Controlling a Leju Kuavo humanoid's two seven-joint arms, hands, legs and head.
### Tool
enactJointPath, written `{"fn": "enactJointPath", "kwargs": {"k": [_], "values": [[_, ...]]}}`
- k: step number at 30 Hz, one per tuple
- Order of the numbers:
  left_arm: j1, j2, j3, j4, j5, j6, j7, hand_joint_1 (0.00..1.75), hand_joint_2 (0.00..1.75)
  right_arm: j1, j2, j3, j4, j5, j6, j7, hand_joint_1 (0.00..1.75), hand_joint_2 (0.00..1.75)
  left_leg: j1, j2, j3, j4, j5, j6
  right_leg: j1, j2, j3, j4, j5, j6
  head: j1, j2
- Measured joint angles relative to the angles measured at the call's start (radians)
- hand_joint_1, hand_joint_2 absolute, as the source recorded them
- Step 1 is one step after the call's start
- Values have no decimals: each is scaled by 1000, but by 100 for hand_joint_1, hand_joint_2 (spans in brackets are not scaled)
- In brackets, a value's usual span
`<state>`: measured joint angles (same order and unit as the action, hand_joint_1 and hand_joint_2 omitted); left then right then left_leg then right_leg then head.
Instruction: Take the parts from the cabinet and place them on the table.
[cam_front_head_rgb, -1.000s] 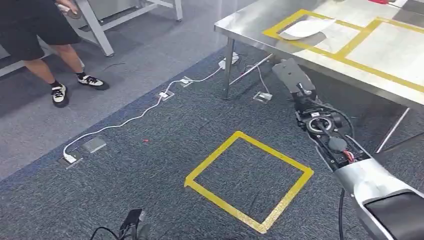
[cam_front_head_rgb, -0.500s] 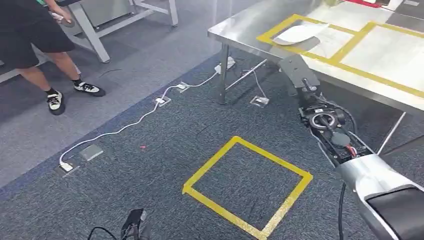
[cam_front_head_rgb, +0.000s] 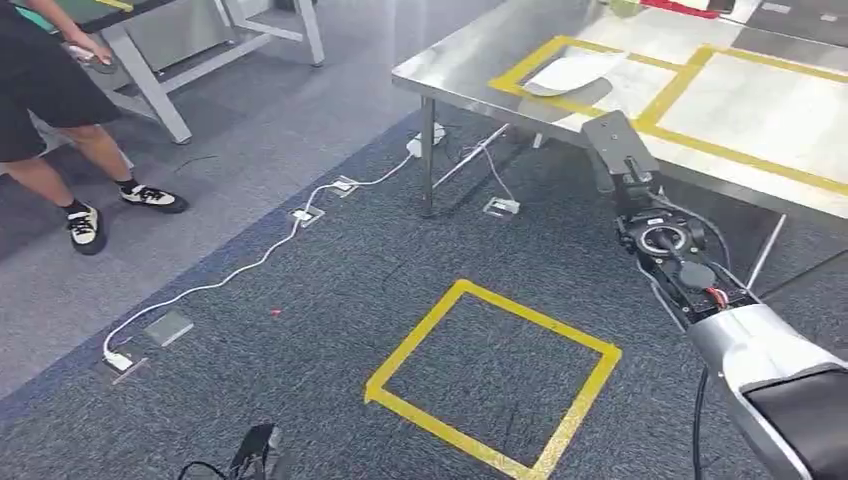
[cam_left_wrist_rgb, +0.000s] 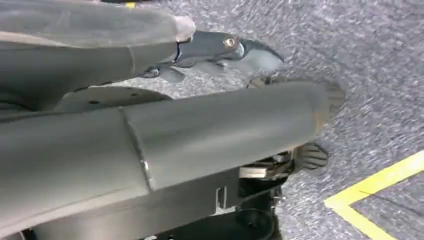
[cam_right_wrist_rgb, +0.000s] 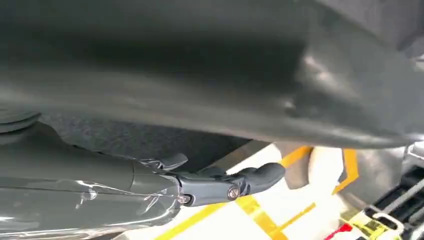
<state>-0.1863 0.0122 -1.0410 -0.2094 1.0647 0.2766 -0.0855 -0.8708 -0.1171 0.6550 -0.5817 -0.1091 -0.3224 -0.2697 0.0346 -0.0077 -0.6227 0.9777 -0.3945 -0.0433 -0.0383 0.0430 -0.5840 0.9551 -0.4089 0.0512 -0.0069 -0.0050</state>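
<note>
Tabletop: steel, marked with yellow tape rectangles; a white sheet lies on it just beyond the right robot hand. Floor: blue carpet, yellow tape square, white cable.

The surface stands at the far right, a sheet lying on it near its left corner. A taped square lies on the carpet before the surface. A cable runs leftward from the surface's leg. A person stands far left of the surface.
</note>
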Motion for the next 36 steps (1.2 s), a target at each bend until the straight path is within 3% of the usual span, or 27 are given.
{"fn": "enactJointPath", "kwargs": {"k": [1,2,4,5,6,7,8,10,11,14,15,16,17,20,21,22,23,25,26,27,29,31,32,33,35,36], "values": [[-1,0,0,0,0,0,0,0,0,1,-8,0,2,-7,-2,2,0,0,1,2,4,-3,1,11,-2,-12,0,13,-11,3,3,0],[-1,1,0,0,0,0,0,0,0,1,-15,-2,3,-10,-3,3,0,0,-1,3,6,-3,0,15,1,-30,-17,63,-47,1,5,0],[1,1,0,0,0,0,0,0,0,3,-28,-8,6,-12,-3,3,0,0,-6,3,8,-3,-2,23,6,-35,-91,231,-132,0,7,0],[2,1,0,0,0,0,0,0,0,6,-35,-9,8,-13,-3,3,0,0,-10,3,9,-3,-3,24,9,-35,-130,313,-163,-2,8,0],[4,1,0,0,0,0,0,0,0,10,-40,-10,10,-15,-3,3,0,0,-11,3,10,-3,-4,26,12,-35,-151,352,-170,-5,8,0],[5,1,0,0,0,0,0,0,0,14,-44,-10,12,-16,-3,3,0,0,-14,3,11,-2,-6,27,15,-35,-146,336,-151,-10,10,0],[5,1,0,0,0,0,0,0,0,15,-47,-11,13,-16,-3,3,0,0,-16,4,15,-2,-7,29,18,-36,-115,272,-111,-18,11,0],[3,0,0,0,0,0,0,0,0,12,-52,-16,13,-20,-7,3,0,0,-21,7,27,-3,-13,29,28,-41,-20,80,-15,-37,11,0],[3,-3,0,0,0,0,0,0,0,11,-55,-16,13,-23,-10,3,0,0,-22,9,28,-4,-15,27,36,-55,6,29,-14,-47,10,0],[6,-3,0,0,0,0,0,0,0,13,-63,-16,13,-26,-12,5,0,0,-23,15,28,-6,-14,18,43,-46,8,18,-13,-47,11,0],[6,-3,0,0,0,0,0,0,0,13,-64,-17,13,-26,-12,5,0,0,-24,18,30,-10,-13,13,42,-44,8,13,-11,-48,12,0],[5,-2,0,0,0,0,0,0,0,13,-65,-17,13,-26,-12,5,0,0,-26,18,28,-5,-22,6,29,-43,22,-3,-4,-50,10,0],[4,-1,0,0,0,0,0,0,0,11,-65,-17,13,-24,-12,4,0,0,-24,15,21,21,-41,3,30,-40,24,-7,-1,-52,9,0],[6,-1,0,0,0,0,0,0,0,14,-65,-17,13,-24,-12,4,0,0,-24,13,-99,272,-155,-3,31,-36,23,-6,-1,-57,2,0],[8,-1,0,0,0,0,0,0,0,16,-65,-17,13,-24,-12,4,0,0,-23,13,-126,323,-165,-5,31,-33,23,-6,-1,-57,2,0],[10,-1,0,0,0,0,0,0,0,18,-65,-17,13,-24,-12,4,0,0,-22,13,-130,323,-152,-5,31,-28,23,-6,-1,-57,2,0],[9,-1,0,0,0,0,0,0,0,19,-65,-17,13,-24,-12,4,0,0,-21,13,-109,273,-115,-4,30,-23,24,-4,-2,-57,1,0],[7,2,0,0,0,0,0,0,0,18,-65,-17,13,-24,-17,6,0,0,-20,12,-23,88,-23,1,29,-13,24,1,-6,-51,-1,0],[6,3,0,0,0,0,0,0,0,19,-66,-18,13,-28,-22,7,0,0,-19,3,15,1,-7,5,29,-10,22,6,-11,-45,-2,0],[4,3,0,0,0,0,0,0,0,19,-74,-20,13,-32,-26,9,0,0,-21,3,21,-6,-9,11,38,-7,16,12,-14,-40,-4,0],[4,3,0,0,0,0,2,0,0,25,-84,-24,14,-46,-29,12,0,0,-27,5,20,-3,-10,17,35,-7,17,8,-14,-33,3,0],[3,3,0,0,-1,0,2,0,0,33,-103,-32,14,-54,-34,14,0,0,-23,6,23,-12,-5,32,33,-7,18,8,-18,-23,2,0],[2,4,0,0,-1,0,2,0,0,37,-110,-35,14,-59,-35,16,0,0,-21,7,25,-15,-3,35,31,-20,12,31,-38,-18,2,0],[2,4,0,0,-1,0,2,0,0,37,-119,-40,14,-59,-35,17,0,0,-21,7,26,-16,-4,40,30,-29,-14,91,-77,-13,9,0],[4,4,0,0,-1,0,2,0,0,43,-130,-43,15,-59,-35,18,0,0,-22,10,25,-16,-5,42,29,-32,-96,270,-159,-6,10,0],[5,4,0,0,0,0,2,0,0,50,-133,-44,16,-68,-35,18,0,0,-22,12,25,-16,-5,43,29,-32,-126,331,-177,-4,10,0]]}}
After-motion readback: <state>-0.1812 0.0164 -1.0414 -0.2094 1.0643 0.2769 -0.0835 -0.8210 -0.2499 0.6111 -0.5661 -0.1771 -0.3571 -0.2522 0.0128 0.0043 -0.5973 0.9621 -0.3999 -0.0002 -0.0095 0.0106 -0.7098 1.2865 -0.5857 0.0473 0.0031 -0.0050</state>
